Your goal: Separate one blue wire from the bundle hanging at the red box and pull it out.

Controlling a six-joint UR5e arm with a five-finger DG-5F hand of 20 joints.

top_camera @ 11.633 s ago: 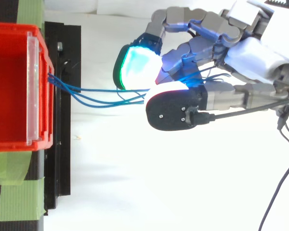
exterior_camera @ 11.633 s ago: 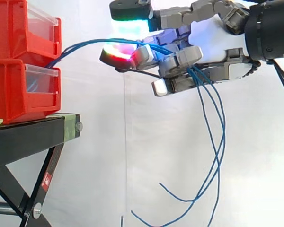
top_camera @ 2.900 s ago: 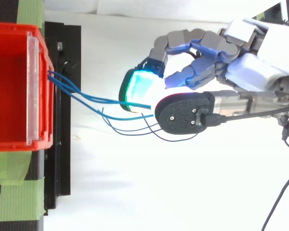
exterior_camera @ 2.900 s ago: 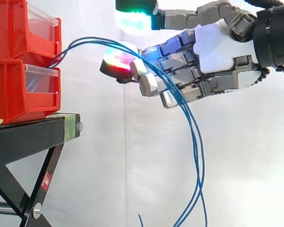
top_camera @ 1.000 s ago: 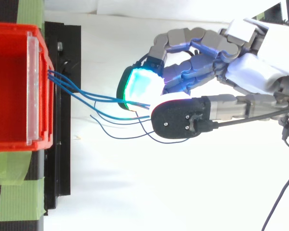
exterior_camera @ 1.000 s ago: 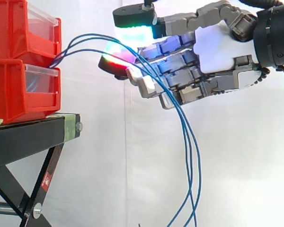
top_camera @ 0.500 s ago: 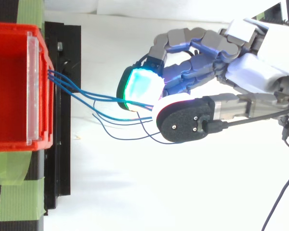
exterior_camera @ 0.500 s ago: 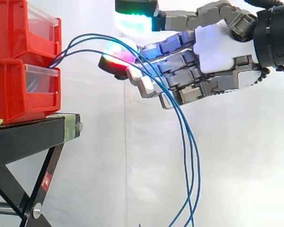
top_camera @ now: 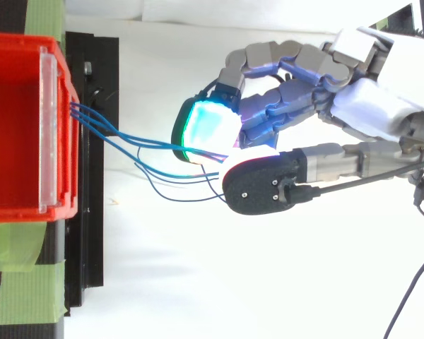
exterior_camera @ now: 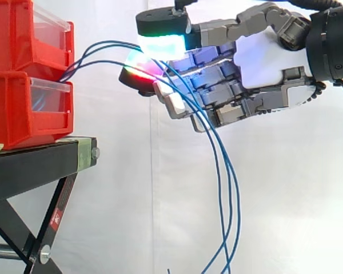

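Several blue wires come out at the front of the stacked red bins, arch to the right and hang down past the hand's lower fingers. My hand reaches in from the right with its fingers curled. A green-glowing thumb tip sits just above the red-glowing finger pad, and the wires run between the two. From above, the wires pass over the finger pad and under the thumb's black back. One wire loops loose below the others.
The red bin sits on a black stand with a cross brace below. Green tape lies on the stand's corner. A white curtain hangs behind.
The green-tipped thumb has come down onto the wires toward the red pad, and has shifted a little toward the bin. The wires hang much as before.
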